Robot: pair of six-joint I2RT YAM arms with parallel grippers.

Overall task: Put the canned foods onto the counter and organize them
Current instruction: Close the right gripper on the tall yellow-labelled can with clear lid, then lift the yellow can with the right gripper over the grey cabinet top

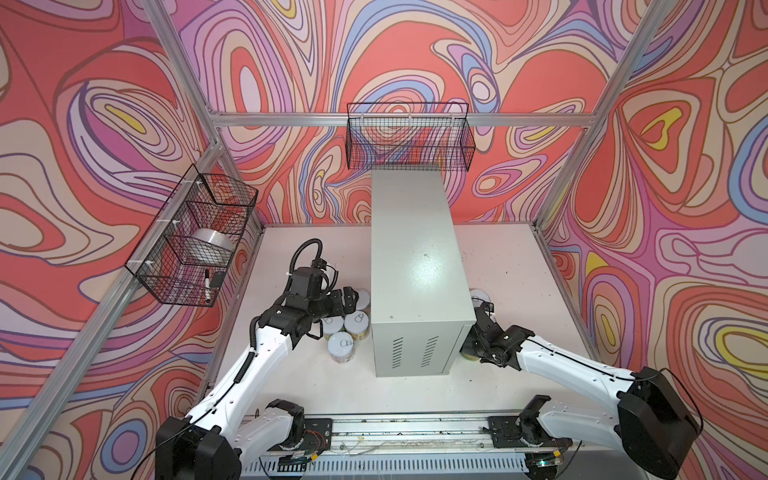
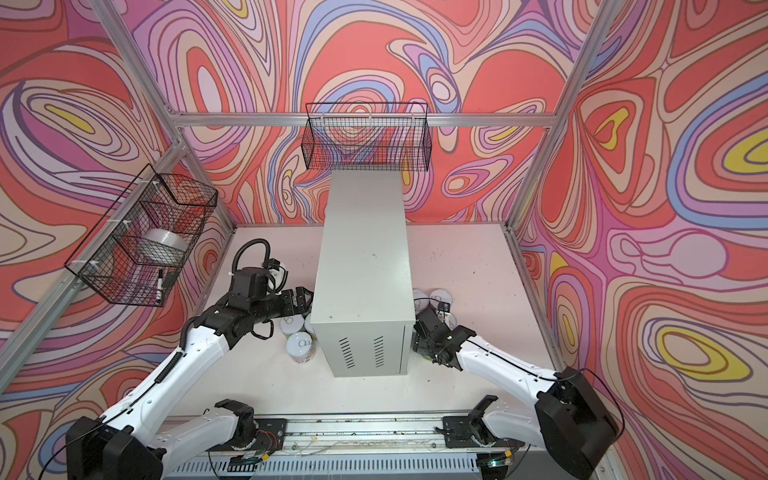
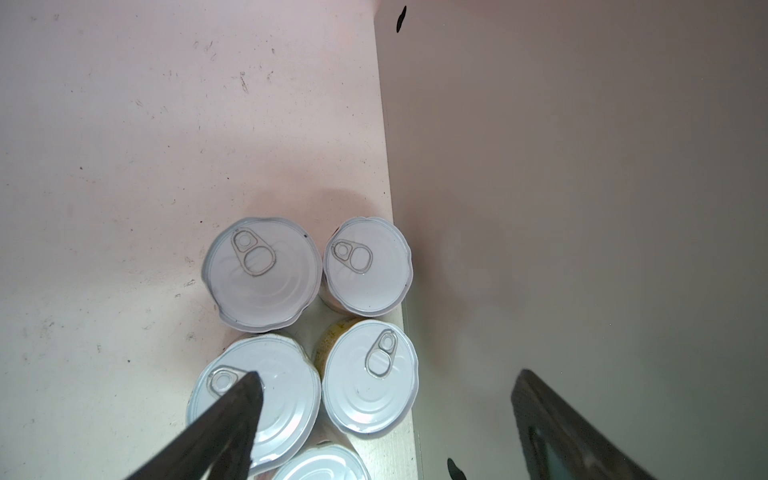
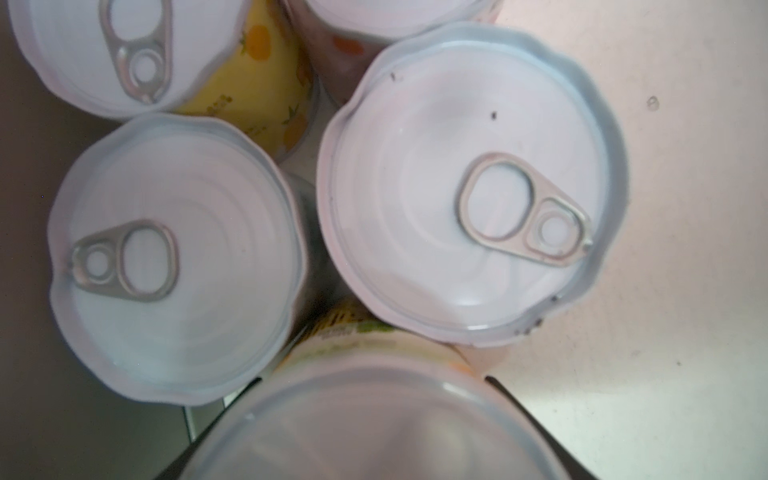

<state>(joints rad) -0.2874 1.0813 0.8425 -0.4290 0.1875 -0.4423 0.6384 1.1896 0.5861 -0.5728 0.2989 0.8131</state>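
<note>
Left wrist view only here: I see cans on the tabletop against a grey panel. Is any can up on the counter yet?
Observer: No. In both top views the counter has a bare top.
Operator: More cans elsewhere?
Observer: Yes, a second cluster of cans stands on the tabletop at the counter's right side.
Operator: And the right tool?
Observer: The right tool straddles the nearest can of that cluster; whether it grips is unclear.

White arms [image 1: 249, 365], black joints [image 1: 656, 415], cables [image 1: 305, 245]
</note>
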